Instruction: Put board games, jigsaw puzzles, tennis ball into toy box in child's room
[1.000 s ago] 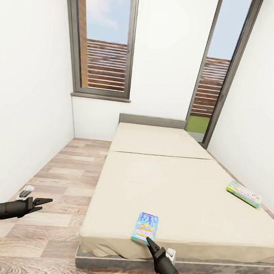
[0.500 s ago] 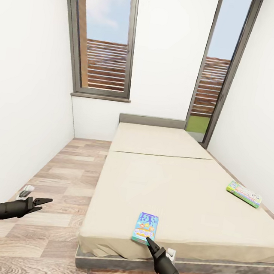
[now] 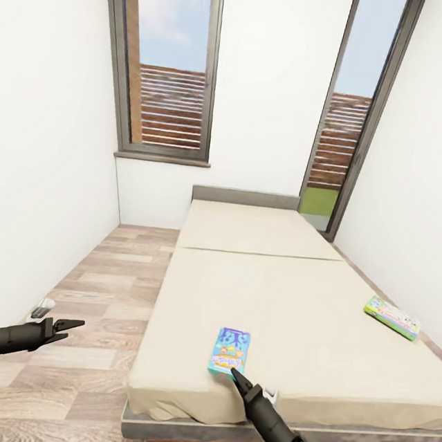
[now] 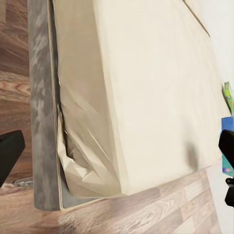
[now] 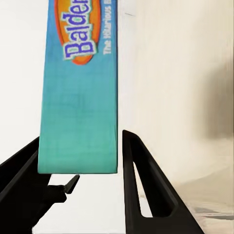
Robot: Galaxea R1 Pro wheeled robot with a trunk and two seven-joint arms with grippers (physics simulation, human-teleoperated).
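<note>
Blue-purple board game [image 3: 229,352] is held by the right pincer above the bed [image 3: 292,314] near the foot edge, long axis running foot-to-head, slightly tilted; its short teal end [image 5: 78,151] faces the right pincer [image 3: 234,377]. Right pincer's jaws stand wide, one either side of that end, gripping it. Green-edged board game [image 3: 392,317] lies flat near the bed's right edge, long axis angled across the mattress, well apart from the first. Mattress plain beige, smooth, creased at the foot corner [image 4: 83,161]; dark grey frame. Left pincer [image 3: 71,326] hovers over the wood-plank floor [image 3: 101,282] left of the bed, jaws apart, holding nothing. Open floor strip between bed and left wall.
</note>
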